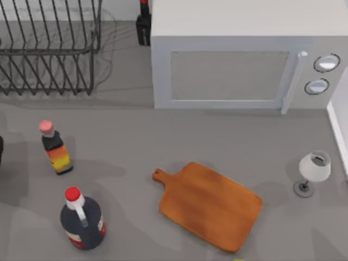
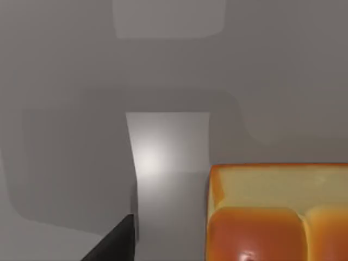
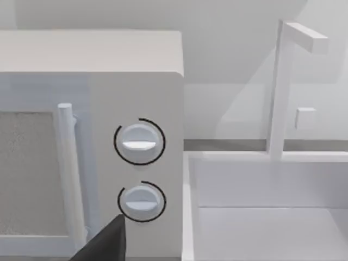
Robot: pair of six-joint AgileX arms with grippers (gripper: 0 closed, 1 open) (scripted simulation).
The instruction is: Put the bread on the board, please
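The bread (image 2: 277, 212) is running off the left wrist view's edge, so only part of the loaf is showing. A dark fingertip (image 2: 111, 244) is poking in beside it, its partner out of sight. The wire dish rack (image 1: 49, 49) is being cropped at the table's far left corner. A dark bottle (image 1: 143, 24) is standing just left of the microwave (image 1: 239, 60).

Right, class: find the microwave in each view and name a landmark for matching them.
Top view: microwave along the upper edge, right of centre.
Left wrist view: faces the bread instead.
Right wrist view: microwave close up, its front corner.
Shared landmark: its two round dials beside the door handle.
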